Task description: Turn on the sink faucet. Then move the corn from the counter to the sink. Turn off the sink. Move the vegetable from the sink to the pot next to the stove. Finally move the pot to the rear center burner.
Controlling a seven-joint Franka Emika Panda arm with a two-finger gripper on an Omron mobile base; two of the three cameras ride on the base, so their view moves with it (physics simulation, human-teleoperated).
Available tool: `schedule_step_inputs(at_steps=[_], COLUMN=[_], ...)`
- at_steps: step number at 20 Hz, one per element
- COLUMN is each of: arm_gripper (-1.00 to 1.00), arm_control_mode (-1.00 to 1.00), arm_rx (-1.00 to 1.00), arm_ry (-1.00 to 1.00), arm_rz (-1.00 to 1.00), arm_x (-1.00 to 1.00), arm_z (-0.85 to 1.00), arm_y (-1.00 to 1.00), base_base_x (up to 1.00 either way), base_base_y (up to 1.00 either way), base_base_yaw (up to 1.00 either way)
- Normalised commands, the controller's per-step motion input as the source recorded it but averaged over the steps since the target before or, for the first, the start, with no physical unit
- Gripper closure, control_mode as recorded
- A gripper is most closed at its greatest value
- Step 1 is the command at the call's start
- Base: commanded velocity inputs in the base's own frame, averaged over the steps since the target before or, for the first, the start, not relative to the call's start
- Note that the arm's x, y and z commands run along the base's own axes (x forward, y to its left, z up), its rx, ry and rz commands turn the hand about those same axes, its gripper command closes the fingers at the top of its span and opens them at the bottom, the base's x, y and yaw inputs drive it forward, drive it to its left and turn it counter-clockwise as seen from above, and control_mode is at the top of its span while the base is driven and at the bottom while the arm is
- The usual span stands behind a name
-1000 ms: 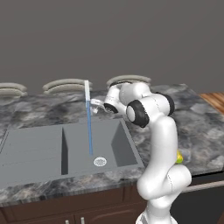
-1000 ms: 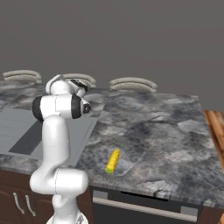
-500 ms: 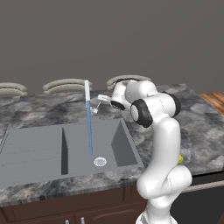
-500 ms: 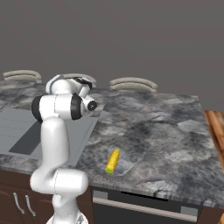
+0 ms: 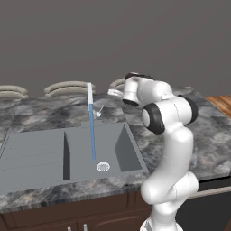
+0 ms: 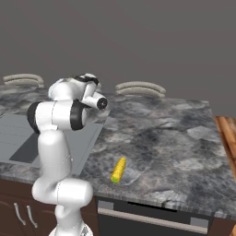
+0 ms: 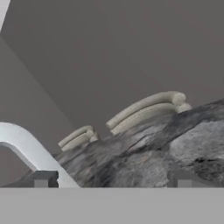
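Water's running — blue stream from the sink faucet (image 5: 90, 97) down into the sink (image 5: 40, 153) near the drain, so step one looks done. Tool (image 7: 113, 178) is spread wide, nothing in it, up beside the spout at the back of the surface (image 6: 161, 138). Corn (image 6: 118, 169) lies well away from the tool — on the front of the surface, far side of the arm from the basins. Next step is the corn: swing over, drop down, close across the cob.

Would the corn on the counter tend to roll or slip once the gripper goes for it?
The corn is a small rounded cob lying flat on the counter, so it probably rolls sideways if nudged. Its tapered shape may slip from the fingers unless gripped mid-length.
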Motion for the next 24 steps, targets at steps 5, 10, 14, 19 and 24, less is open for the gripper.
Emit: schedule_step_inputs(at_steps=[5,10,14,19,24], arm_gripper=[-1.00,-1.00,-1.00,-1.00,-1.00], arm_control_mode=[-1.00,-1.00,-1.00,-1.00,-1.00], arm_rx=[-0.10,-0.16,-0.19,-0.16,-0.14], arm_ry=[0.01,0.20,0.27,0.31,0.30], arm_rz=[-0.01,0.00,0.00,-0.03,-0.02], arm_x=[-0.46,-0.54,-0.50,-0.60,-0.64], arm_z=[0.77,0.68,0.75,0.59,0.11], arm_y=[-0.19,-0.12,-0.14,-0.27,-0.34], base_base_x=[0.00,0.00,0.00,0.00,0.00], base_base_y=[0.00,0.00,0.00,0.00,0.00], base_base_yaw=[0.00,0.00,0.00,0.00,0.00])
